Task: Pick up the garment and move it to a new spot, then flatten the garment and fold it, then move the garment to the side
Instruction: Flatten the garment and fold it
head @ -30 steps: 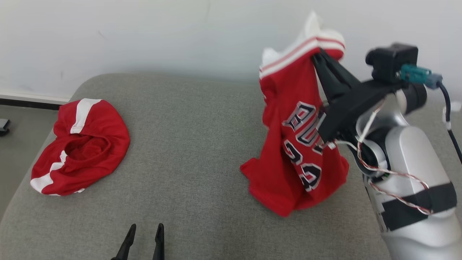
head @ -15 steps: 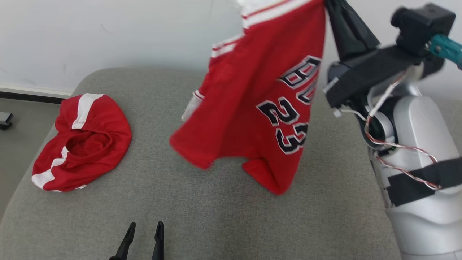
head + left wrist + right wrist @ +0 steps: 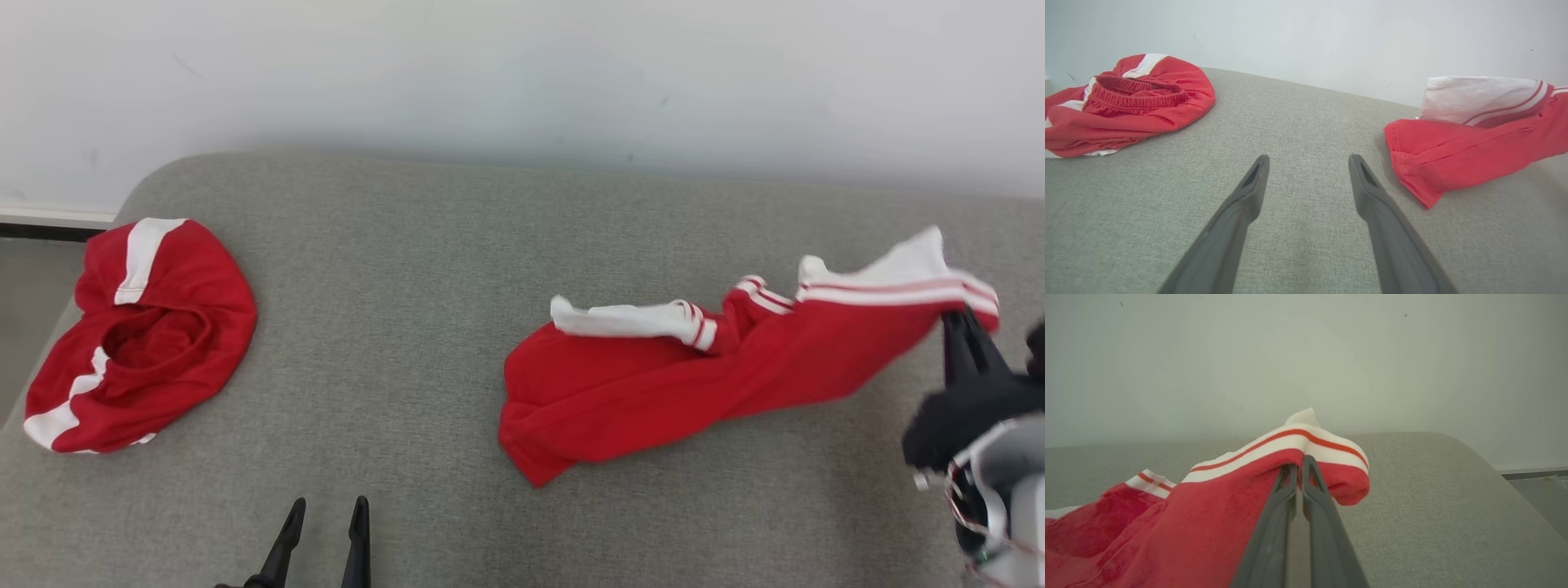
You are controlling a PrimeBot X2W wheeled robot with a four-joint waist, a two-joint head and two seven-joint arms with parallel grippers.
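As the head view has it, the red jersey point(image 3: 694, 384) stretches across the right half of the grey cushion point(image 3: 408, 269), its long axis running nearly side to side. Its left end rests bunched on the cushion. Its white-banded right end is held up clear by the right gripper point(image 3: 962, 320), fingers pressed together on that edge. The left gripper point(image 3: 329, 508) hovers low in front, fingers parted on nothing, and it is nearer the jersey's free end than the red shorts point(image 3: 139, 335) far left.

From the left wrist view, the left gripper point(image 3: 1308, 160) points over bare cushion. The jersey point(image 3: 1470, 151) lies ahead to its right, apart from it, and the shorts point(image 3: 1131, 102) lie ahead to its left.

In the right wrist view, the right gripper point(image 3: 1299, 464) pinches the striped band. The jersey point(image 3: 1200, 522) trails down leftward, plain red and creased, with no lettering showing. I'd judge flattening turns on the left arm taking that free end.
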